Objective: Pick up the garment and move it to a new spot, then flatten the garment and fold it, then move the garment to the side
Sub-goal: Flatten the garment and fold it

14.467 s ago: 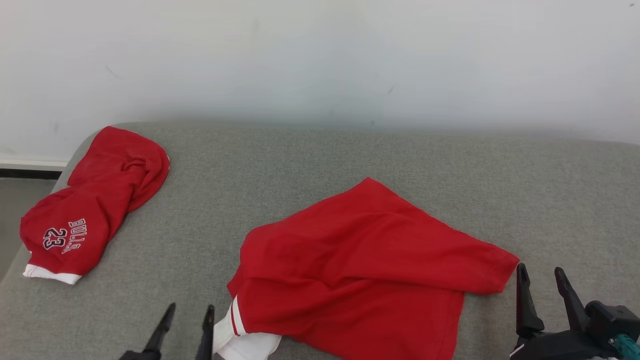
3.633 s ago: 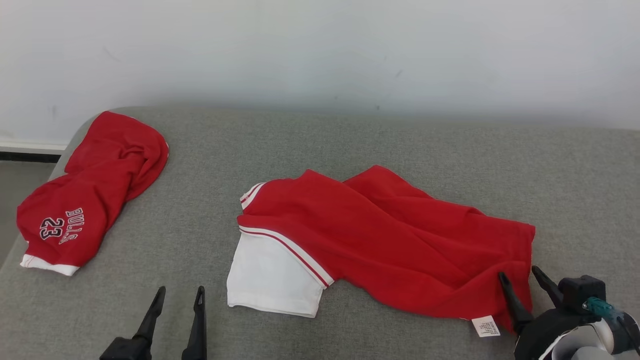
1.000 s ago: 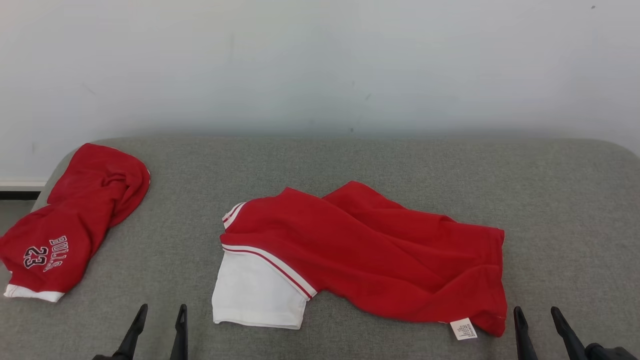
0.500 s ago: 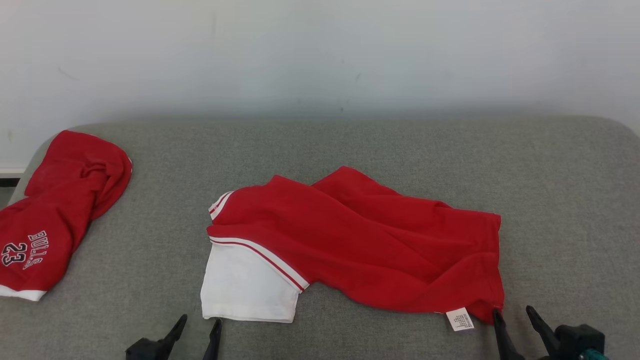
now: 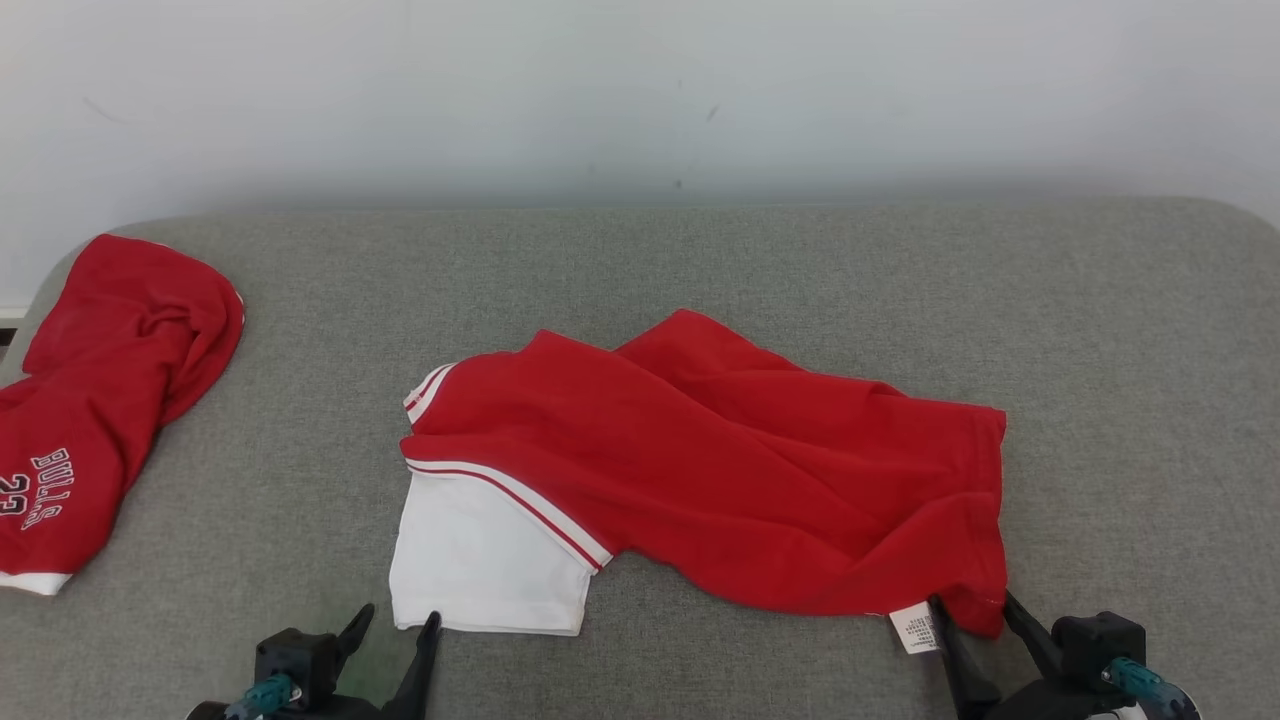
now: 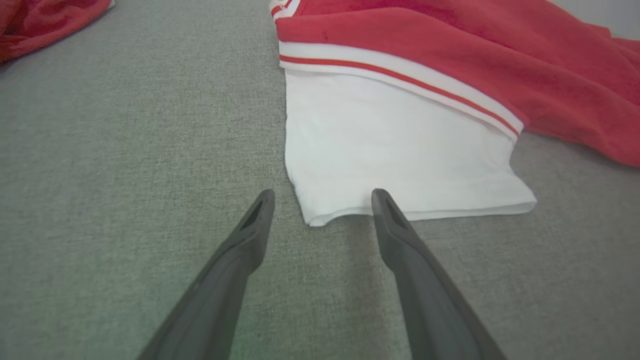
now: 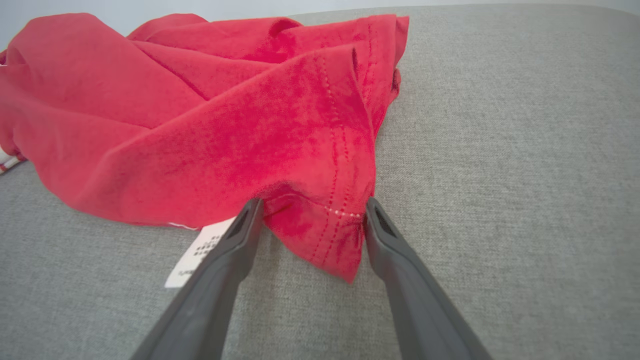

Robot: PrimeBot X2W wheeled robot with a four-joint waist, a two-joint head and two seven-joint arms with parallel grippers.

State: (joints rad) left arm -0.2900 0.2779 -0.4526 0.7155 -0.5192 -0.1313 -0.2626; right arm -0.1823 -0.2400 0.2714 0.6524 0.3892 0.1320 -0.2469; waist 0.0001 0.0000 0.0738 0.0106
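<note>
Nearest, the left gripper (image 5: 397,625) sits low on the grey padded surface (image 5: 700,260) with its two fingers spread. In the left wrist view they straddle the near left corner of the white sleeve (image 5: 480,560), one tip on bare cushion, the other at the sleeve's near hem. At the near right, the right gripper (image 5: 972,605) is also spread, not clamped. In the right wrist view its two fingers stand on either side of the garment's near right hem corner, which hangs in a point between them.

One white care label (image 5: 915,628) lies just beside that gripper's left finger, partly behind it. Its print is too small to read.

The garment (image 5: 720,470), red with one white sleeve edged by a red-and-white stripe, lies rumpled across the middle of the surface, with long creases running left to right.

Farther left and well apart, a second red garment (image 5: 100,400) lies bunched at the surface's rounded edge, making two garments in all. It reads "BULLS" (image 5: 50,485) in outlined letters, with a number beside it cut off by the picture's edge.

Beyond stands a pale wall (image 5: 640,90).
</note>
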